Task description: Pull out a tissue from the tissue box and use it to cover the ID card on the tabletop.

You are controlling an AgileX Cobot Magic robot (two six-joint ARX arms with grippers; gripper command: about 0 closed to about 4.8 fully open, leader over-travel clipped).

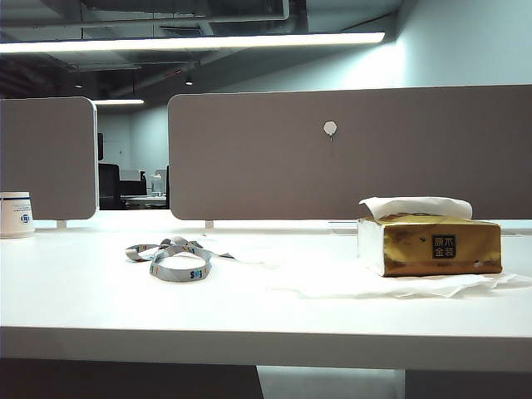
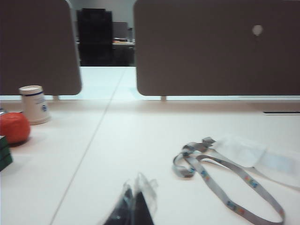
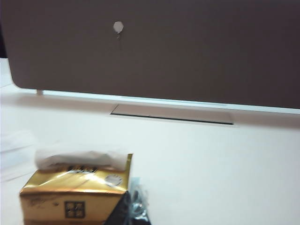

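At the far left of the large smooth white tabletop [image 1: 100, 307], a white paper cup with a blue band [image 1: 16, 214] is seen standing by the grey divider panels [image 1: 349, 154]. In the left wrist view an orange ball [image 2: 14, 127] is seen beside that cup. The left gripper [image 2: 136, 206] is held low over the table, its dark fingertips drawn together with nothing between them. Further right a grey looped lanyard strap with coloured print [image 1: 170, 258] lies flat; it is joined to the light blue ID card [image 2: 277, 163], which is partly covered by a thin white tissue [image 2: 241, 150]. At the right the shiny gold tissue box [image 1: 431, 245] rests on a broad white sheet [image 1: 374, 283], a white tissue tuft [image 1: 416, 206] standing out of its top. The right gripper [image 3: 133, 208] is seen just beside the box, fully closed and empty.
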